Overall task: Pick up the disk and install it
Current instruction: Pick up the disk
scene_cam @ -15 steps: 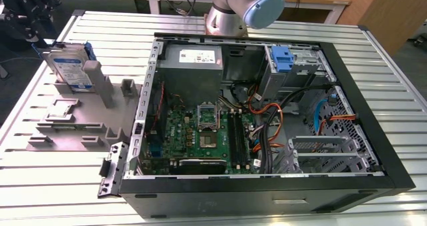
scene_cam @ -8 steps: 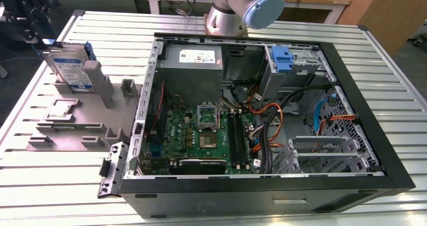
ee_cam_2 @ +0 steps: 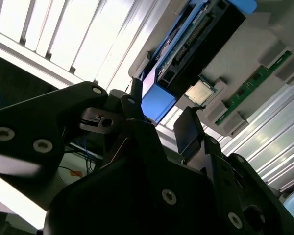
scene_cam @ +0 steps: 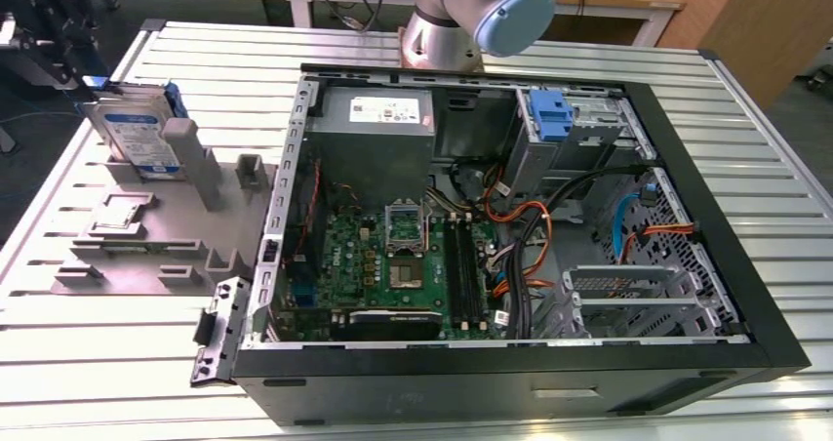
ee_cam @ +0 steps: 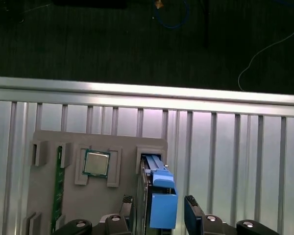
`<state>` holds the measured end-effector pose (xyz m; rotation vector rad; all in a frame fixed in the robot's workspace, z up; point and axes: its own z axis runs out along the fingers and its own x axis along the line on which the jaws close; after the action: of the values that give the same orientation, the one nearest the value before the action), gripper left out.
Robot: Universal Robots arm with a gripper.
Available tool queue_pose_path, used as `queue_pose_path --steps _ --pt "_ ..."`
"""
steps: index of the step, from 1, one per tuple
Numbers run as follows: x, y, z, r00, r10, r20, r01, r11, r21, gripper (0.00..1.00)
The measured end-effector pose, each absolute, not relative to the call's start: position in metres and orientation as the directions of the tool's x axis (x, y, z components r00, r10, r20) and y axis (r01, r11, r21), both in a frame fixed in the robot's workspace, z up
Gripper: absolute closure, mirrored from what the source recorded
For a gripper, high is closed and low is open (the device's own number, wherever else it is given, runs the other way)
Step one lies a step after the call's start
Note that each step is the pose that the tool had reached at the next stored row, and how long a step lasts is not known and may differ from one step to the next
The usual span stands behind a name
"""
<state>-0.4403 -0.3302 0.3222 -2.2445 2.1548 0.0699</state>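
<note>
At the exterior view's upper left, the flat silver disk in its blue plastic carrier frame [scene_cam: 143,146] stands upright in a grey moulded holder [scene_cam: 124,228]. In the first wrist view my gripper [ee_cam: 159,201] straddles its blue edge, jaws wide, holding nothing. Closing off-centre could tilt or jam it in the slot, I judge. Its white-and-blue label [scene_cam: 131,132], and the white sticker [scene_cam: 390,110] further right, carry print too small to read.

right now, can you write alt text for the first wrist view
The disk, standing on edge in a grey holder, sits between the fingers of the open claw. Beside it the holder carries a processor chip and a green memory stick, all on a slatted metal table.
</note>
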Motion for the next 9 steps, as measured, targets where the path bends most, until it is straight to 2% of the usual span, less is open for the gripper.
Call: queue_pose_path --steps 9 --pt "-0.442 -0.331 0.308 0.037 -0.998 -0.053 -0.999 -0.038 0.008 0.47"
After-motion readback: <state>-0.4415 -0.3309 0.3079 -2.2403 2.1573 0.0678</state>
